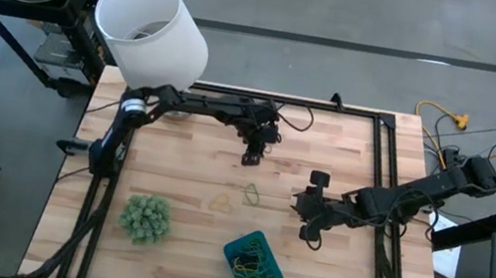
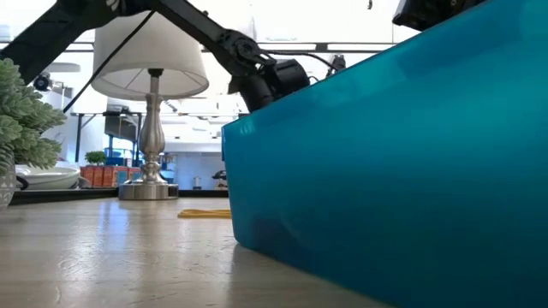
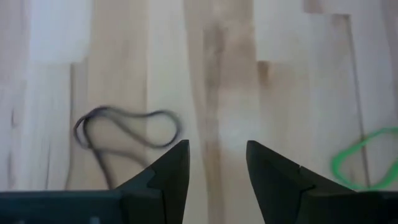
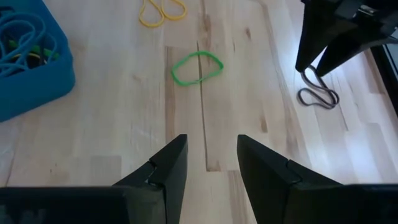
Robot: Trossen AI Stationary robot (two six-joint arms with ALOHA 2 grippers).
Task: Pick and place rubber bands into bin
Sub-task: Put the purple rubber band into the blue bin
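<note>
My left gripper (image 3: 216, 165) hangs over the table (image 1: 197, 141) with its fingers parted and nothing between them. The dark rubber band (image 3: 127, 127) lies flat just off the outer side of one finger, not in the gap, so I judge a small sideways shift comes before any descent. It is a thin limp loop, pinched near the middle, its long axis running across my finger line. My right gripper (image 4: 207, 163), also parted and empty, faces the green band (image 4: 196, 67) straight ahead but farther off. The bin (image 1: 254, 267) already holds several bands.
</note>
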